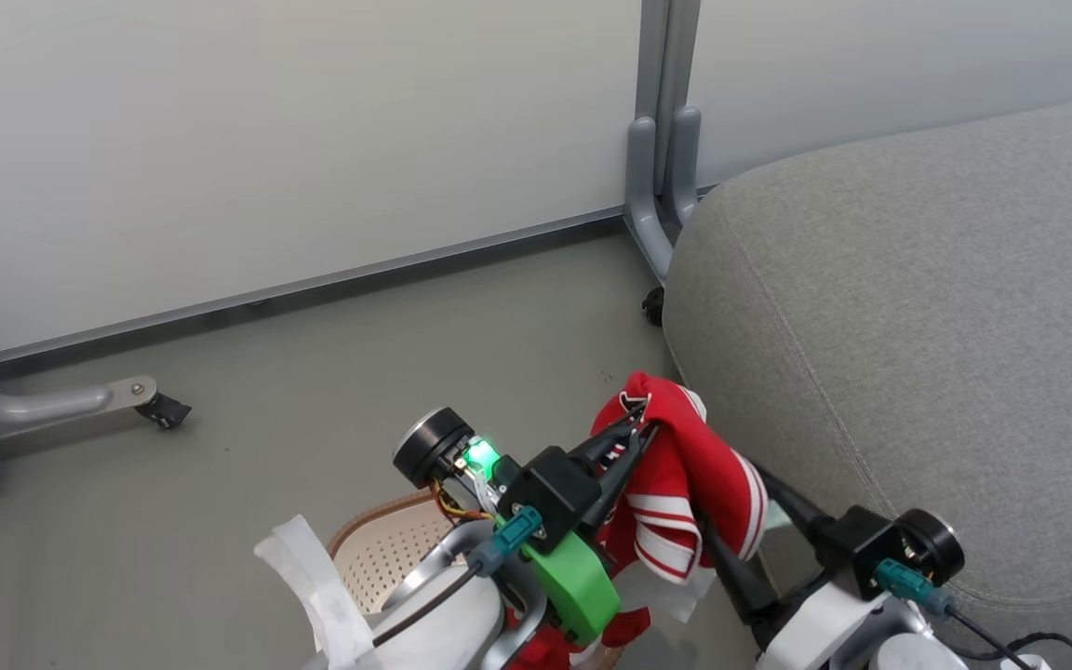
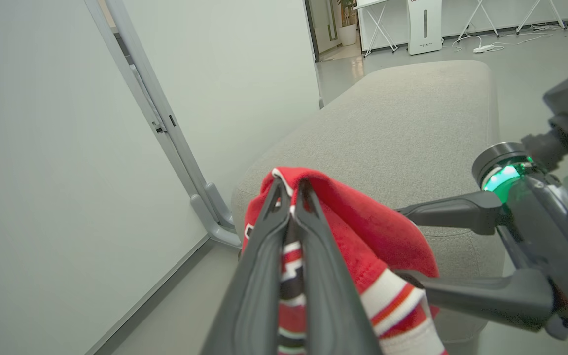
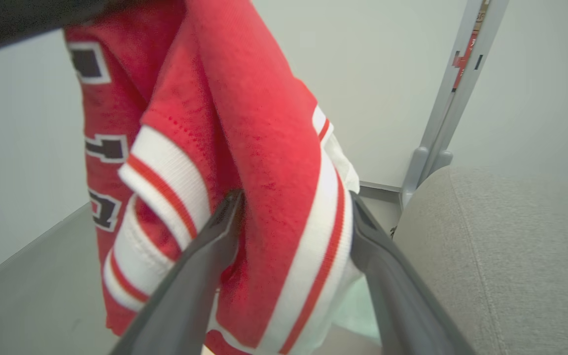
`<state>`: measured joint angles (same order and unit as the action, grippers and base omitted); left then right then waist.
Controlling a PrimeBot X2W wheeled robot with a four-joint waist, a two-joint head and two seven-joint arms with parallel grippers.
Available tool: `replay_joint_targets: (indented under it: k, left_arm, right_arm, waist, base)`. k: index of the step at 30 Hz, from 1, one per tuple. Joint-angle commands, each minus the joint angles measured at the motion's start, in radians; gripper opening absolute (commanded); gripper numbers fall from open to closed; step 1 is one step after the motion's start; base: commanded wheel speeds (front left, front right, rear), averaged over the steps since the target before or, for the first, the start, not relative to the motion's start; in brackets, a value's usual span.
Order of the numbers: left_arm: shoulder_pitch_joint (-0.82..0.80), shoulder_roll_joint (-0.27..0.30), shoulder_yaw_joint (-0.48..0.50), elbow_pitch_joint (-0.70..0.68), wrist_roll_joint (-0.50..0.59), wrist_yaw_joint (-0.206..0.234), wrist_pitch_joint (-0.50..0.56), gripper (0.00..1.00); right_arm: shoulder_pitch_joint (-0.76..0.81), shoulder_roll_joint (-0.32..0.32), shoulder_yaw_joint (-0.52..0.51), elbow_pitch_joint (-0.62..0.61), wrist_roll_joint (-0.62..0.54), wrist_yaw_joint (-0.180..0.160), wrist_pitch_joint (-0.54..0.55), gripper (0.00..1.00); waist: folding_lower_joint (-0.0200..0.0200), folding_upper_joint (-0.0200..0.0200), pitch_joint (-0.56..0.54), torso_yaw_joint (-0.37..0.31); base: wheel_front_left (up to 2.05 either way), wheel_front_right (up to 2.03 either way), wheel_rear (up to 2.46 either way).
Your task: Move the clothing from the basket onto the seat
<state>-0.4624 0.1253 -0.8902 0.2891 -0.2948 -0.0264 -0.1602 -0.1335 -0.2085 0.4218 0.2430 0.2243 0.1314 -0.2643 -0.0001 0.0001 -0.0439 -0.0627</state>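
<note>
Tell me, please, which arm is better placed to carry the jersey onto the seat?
Left, probably. The left gripper is shut on the jersey's top fold, holding it up beside the seat. The right gripper is open, its fingers merely straddling the hanging cloth.

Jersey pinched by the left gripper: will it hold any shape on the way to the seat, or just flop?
Probably floppy: the jersey drapes in folds from the pinch of the left gripper. Likely light, hanging from one small grip. It may swing and drag on the seat edge.
</note>
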Motion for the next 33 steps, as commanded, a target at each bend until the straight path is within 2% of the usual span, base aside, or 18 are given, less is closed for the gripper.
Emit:
replay_joint_targets:
  k: [1,5,10,11,12,13,27,28,29,33]
  left_arm:
    - [0.01,-0.002,-0.002,-0.012,0.002,-0.004,0.0,0.0]
    - [0.023,0.004,-0.013,-0.04,-0.009,-0.007,0.01,0.0]
    - [0.027,0.014,-0.023,-0.053,-0.012,-0.008,0.021,0.0]
    - [0.028,0.015,-0.024,-0.054,-0.014,-0.008,0.023,0.0]
    - [0.03,0.017,-0.026,-0.056,-0.015,-0.007,0.023,0.0]
    - [0.031,0.018,-0.027,-0.056,-0.016,-0.007,0.025,0.0]
    - [0.032,0.037,-0.036,-0.043,-0.02,0.01,0.037,0.0]
    - [0.032,0.04,-0.039,-0.04,-0.016,0.012,0.04,0.46]
    - [0.035,0.039,-0.037,-0.04,-0.017,0.017,0.04,1.0]
    - [0.04,0.047,-0.044,-0.032,-0.015,0.024,0.045,1.0]
  right_arm:
    - [0.0,-0.01,0.025,0.018,0.026,-0.001,0.0,1.0]
    - [-0.017,-0.037,0.105,0.046,0.112,-0.001,0.0,1.0]
    - [-0.024,-0.038,0.124,0.024,0.139,-0.001,0.0,1.0]
    - [-0.024,-0.038,0.125,0.017,0.139,-0.001,0.0,0.86]
    - [-0.023,-0.04,0.129,0.01,0.137,-0.001,0.0,0.35]
    - [-0.021,-0.042,0.137,0.009,0.136,-0.001,0.0,0.0]
    - [0.008,-0.044,0.143,-0.018,0.173,-0.001,0.0,0.0]
    - [0.011,-0.043,0.143,-0.02,0.173,-0.001,0.0,0.0]
    - [0.013,-0.043,0.142,-0.021,0.174,-0.001,0.0,0.0]
    - [0.02,-0.045,0.138,-0.025,0.18,-0.001,0.0,0.0]
  waist:
    - [0.0001,-0.0001,0.001,0.007]
    - [0.0001,-0.0001,0.004,0.017]
    - [0.0001,-0.0001,0.007,0.019]
    - [0.0001,-0.0001,0.007,0.02]
    - [0.0001,-0.0001,0.008,0.02]
    - [0.0001,-0.0001,0.008,0.02]
    - [0.0001,-0.0001,0.005,0.011]
    - [0.0001,-0.0001,0.005,0.01]
    - [0.0001,-0.0001,0.004,0.01]
    - [0.0001,-0.0001,0.002,0.009]
  base:
    - [0.0,0.0,0.0]
    - [0.0,0.0,0.0]
    - [0.0,0.0,0.0]
    - [0.0,0.0,0.0]
    - [0.0,0.0,0.0]
    - [0.0,0.0,0.0]
    - [0.0,0.0,0.0]
    - [0.0,0.0,0.0]
    - [0.0,0.0,0.0]
    - [0.0,0.0,0.0]
